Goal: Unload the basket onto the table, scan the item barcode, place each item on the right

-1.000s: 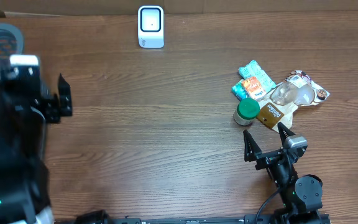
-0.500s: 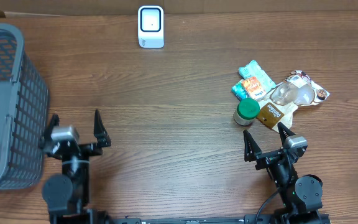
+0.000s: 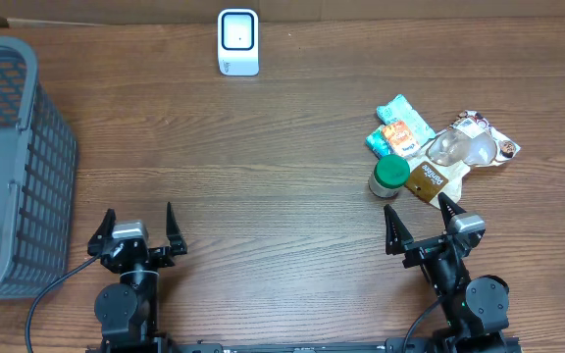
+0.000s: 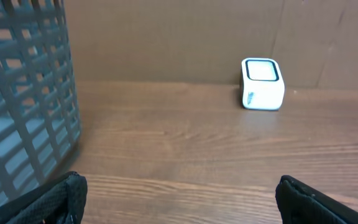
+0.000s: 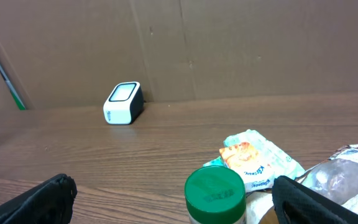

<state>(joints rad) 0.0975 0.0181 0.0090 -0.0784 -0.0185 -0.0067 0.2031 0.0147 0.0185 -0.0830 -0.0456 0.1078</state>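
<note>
Both pincers gape wide and hold nothing, parked at the near edge of the wood-grain table [image 3: 282, 147].
The grey plastic lattice basket [image 3: 8, 167] sits at far left, the left pincer [image 3: 137, 214] just beside it, black fingers spread, touching nothing. The right pincer [image 3: 416, 204] is spread just as wide, close to the pile of goods but clear of it. There lie a crinkly clear bag [image 3: 469, 147], a teal snack packet [image 3: 401, 125] and a round green-lidded jar [image 3: 391, 175] standing upright, nearest the fingers. The small white boxy scanner [image 3: 237, 41] waits at the far edge, well apart.
</note>
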